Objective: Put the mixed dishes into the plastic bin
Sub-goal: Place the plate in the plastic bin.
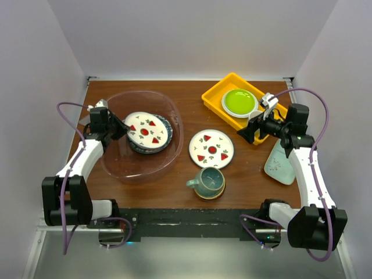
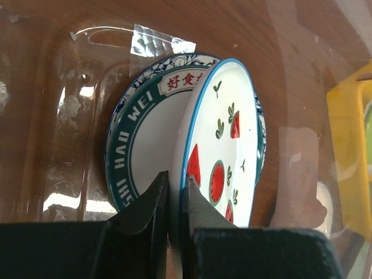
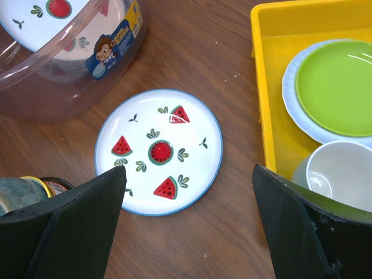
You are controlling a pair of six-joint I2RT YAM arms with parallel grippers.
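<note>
Watermelon plate (image 1: 145, 129), the one in my left gripper (image 2: 174, 195), sits inside the plastic bin (image 1: 119, 168) at the left of the table. It covers much of what lies under it. Only the left part of the dark lettered plate (image 2: 142, 145) shows, and the blue floral plate (image 1: 167, 125) at the bottom is only a sliver of rim. Whether the held plate's far edge touches that stack I cannot tell.

My left fingers are pinched tight on the plate's left rim, one on each face, and the plate stands tilted off the lettered one. Their bases are cut off at the bottom of the wrist view.

My right gripper (image 3: 187, 174) hangs spread wide, holding nothing, to the right of the second watermelon plate (image 3: 158, 152), which lies flat on the table just right of the bin.

The teal mug (image 1: 208, 181) stands near of that plate on a yellow-rimmed saucer (image 1: 216, 196) — in the right wrist view my finger hides most of it. My right arm covers part of the pale mint dish (image 1: 279, 165) at the near right.

The yellow tray (image 1: 218, 96) at the far right holds a lime-green plate (image 1: 240, 102) and a white cup (image 3: 337, 174).
</note>
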